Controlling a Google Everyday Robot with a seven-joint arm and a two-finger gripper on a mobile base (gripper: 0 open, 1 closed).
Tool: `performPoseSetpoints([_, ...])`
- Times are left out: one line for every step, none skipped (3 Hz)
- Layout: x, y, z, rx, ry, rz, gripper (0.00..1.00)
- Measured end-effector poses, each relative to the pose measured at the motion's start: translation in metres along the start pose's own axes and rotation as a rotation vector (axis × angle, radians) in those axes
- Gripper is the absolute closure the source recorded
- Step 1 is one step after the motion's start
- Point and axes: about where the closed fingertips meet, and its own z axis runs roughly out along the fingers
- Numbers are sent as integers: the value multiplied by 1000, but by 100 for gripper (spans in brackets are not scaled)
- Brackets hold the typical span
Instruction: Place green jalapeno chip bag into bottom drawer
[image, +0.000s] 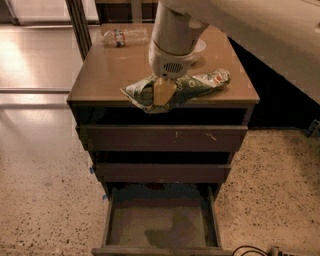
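The green jalapeno chip bag (141, 93) is crumpled and hangs over the front edge of the cabinet top (100, 75). My gripper (163, 93) reaches down from the white arm and is shut on the bag's middle. One yellowish finger shows in front of the bag. The bottom drawer (108, 220) is pulled open directly below, and its inside is bare. A silver-white drink can (214, 79) lies on its side just right of the bag; I cannot tell whether it touches the bag.
A plastic water bottle (125, 36) lies at the back of the cabinet top. A white bowl (201, 47) sits behind the arm. The two upper drawers (160, 137) are shut. A cable (250, 249) lies on the floor at lower right.
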Motion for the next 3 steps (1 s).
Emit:
performPoseSetpoints([-5, 68, 39, -48, -106, 74, 100])
performPoseSetpoints([-11, 98, 94, -63, -215, 130, 100])
performPoseSetpoints([-11, 98, 94, -63, -215, 130, 100])
